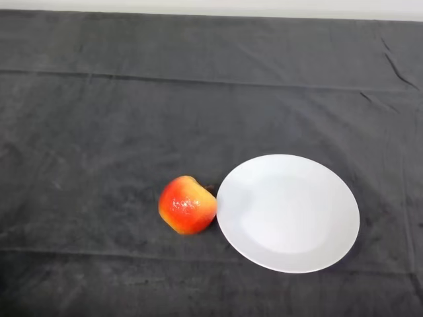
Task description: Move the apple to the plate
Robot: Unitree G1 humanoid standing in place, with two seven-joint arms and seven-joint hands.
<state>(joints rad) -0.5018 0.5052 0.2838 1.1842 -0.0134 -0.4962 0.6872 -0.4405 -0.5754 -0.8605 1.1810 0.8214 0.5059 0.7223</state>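
A: Where does the apple (188, 205) sit?

B: On the dark cloth (99, 132), right against the left rim of the white plate (288, 212). It looks to touch the rim or come just short of it; the gap, if any, cannot be made out. It lies a little tilted, with its yellow-orange patch toward the plate.

A: And the plate itself?

B: It holds nothing. So the apple is beside the plate, not on it, and the task is not yet done.

A: What of the robot's hand?

B: No part of the robot shows, so whether the fingers are apart or together cannot be told.

A: Which step is this, then?

B: By the look of it, the very start: the reach has not begun. The next move calls for the hand to come to the apple on the side away from the plate, close round it, lift it over the rim and set it down toward the plate's middle.

A: Any care needed?

B: Probably: a round apple so near the rim could roll or nudge the plate if pushed rather than lifted.
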